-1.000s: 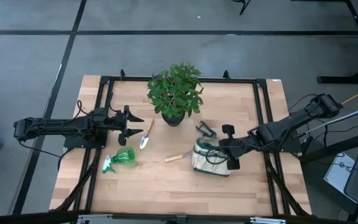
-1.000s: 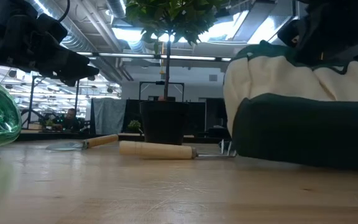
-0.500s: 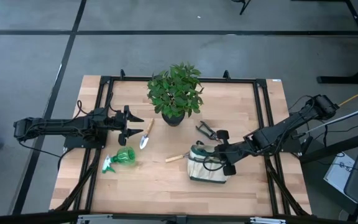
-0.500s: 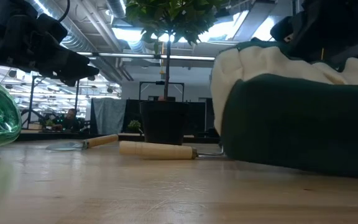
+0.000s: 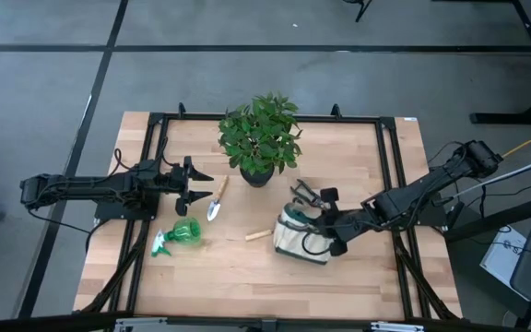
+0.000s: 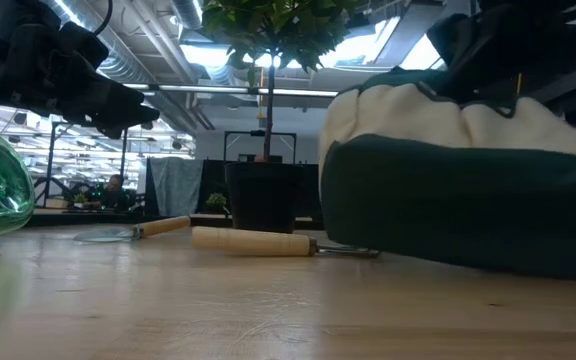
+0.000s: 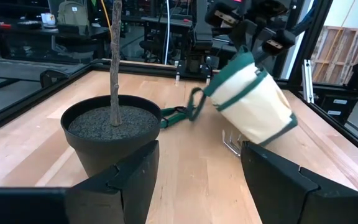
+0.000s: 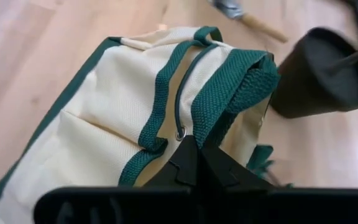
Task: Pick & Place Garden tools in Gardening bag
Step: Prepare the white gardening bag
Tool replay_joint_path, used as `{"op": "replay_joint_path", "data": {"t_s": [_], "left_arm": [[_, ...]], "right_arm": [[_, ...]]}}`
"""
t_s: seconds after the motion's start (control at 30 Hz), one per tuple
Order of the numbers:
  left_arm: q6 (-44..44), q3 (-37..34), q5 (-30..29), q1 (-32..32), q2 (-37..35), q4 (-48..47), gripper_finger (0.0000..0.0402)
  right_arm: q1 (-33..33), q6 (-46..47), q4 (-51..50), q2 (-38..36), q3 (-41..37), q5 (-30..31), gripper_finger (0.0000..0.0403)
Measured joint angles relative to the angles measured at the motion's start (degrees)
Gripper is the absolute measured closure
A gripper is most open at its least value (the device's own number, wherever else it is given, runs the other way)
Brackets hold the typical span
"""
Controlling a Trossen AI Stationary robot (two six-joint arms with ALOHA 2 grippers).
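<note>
The cream gardening bag (image 5: pixel 300 236) with green trim stands tilted right of the table's middle, and my right gripper (image 5: pixel 332 237) is shut on its rim. The wooden-handled rake (image 5: pixel 259 234) lies just left of the bag, its head end under the bag's edge. Dark pruning shears (image 5: pixel 302 194) lie behind the bag. The silver trowel (image 5: pixel 217 199) and the green spray bottle (image 5: pixel 179 236) lie at the left. My left gripper (image 5: pixel 203 184) hangs open and level above the table, just left of the trowel. My right gripper pinches the green webbing trim at the bag's top rim (image 8: pixel 224 102) between its two shut fingers. The fingers come slanting down from the table's right side. The bag (image 7: pixel 252 101) is tipped over, its mouth toward the gripper and its dark green base (image 6: pixel 448 210) on the table.
A leafy plant (image 5: pixel 260 134) in a black pot (image 7: pixel 110 134) stands at the far middle, close to the shears and trowel. A black frame (image 5: pixel 387 166) runs around the tabletop. There is bare wood along the near edge.
My right gripper has gone a little toward the table's left edge and rolled about its own line. The bag has tipped and slid leftward with it, and its lower edge now reaches over the rake's head end.
</note>
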Motion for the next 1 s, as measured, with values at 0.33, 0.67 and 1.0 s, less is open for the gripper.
{"op": "replay_joint_path", "data": {"t_s": [0.33,0.67,1.0], "left_arm": [[0.0,0.0,0.0,0.0,0.0,0.0,0.0178],[0.0,0.0,0.0,0.0,0.0,0.0,0.0178],[0.0,0.0,0.0,0.0,0.0,0.0,0.0178]], "right_arm": [[-0.8,-9.2,0.0,0.0,0.0,9.8,0.0400],[-1.3,-14.8,2.6,0.0,0.0,24.9,0.0400],[-1.3,-19.4,4.9,0.0,0.0,24.2,0.0400]]}}
